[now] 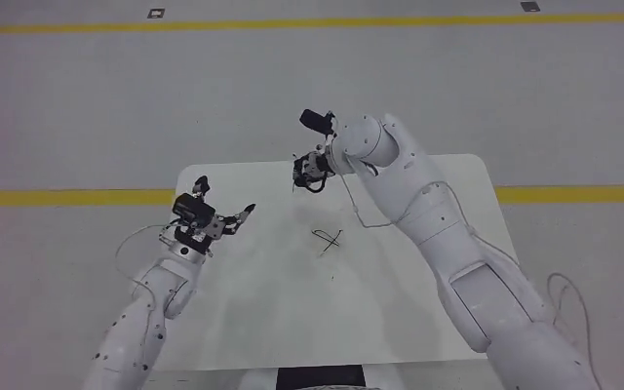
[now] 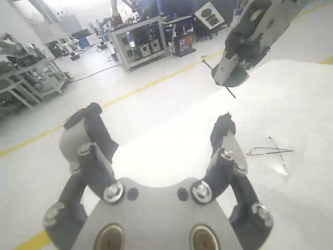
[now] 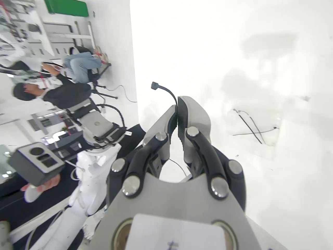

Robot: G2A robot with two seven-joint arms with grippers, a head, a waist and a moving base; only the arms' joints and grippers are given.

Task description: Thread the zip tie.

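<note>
The right end effector [image 3: 177,110] is clamped together on a thin black plastic zip tie [image 3: 166,91], held near the white worktop [image 1: 409,312] edge at upper centre of the top view. The left end effector [image 2: 160,120] hangs at left, fingers wide apart. Two more black ties [image 1: 329,239], seemingly crossed, lie mid-frame.

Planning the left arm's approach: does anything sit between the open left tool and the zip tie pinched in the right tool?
Nothing visible does. Between the left tool and the zip tie in the shut right tool there is only open air above the table; the loose zip ties lie flat, off that line.
</note>
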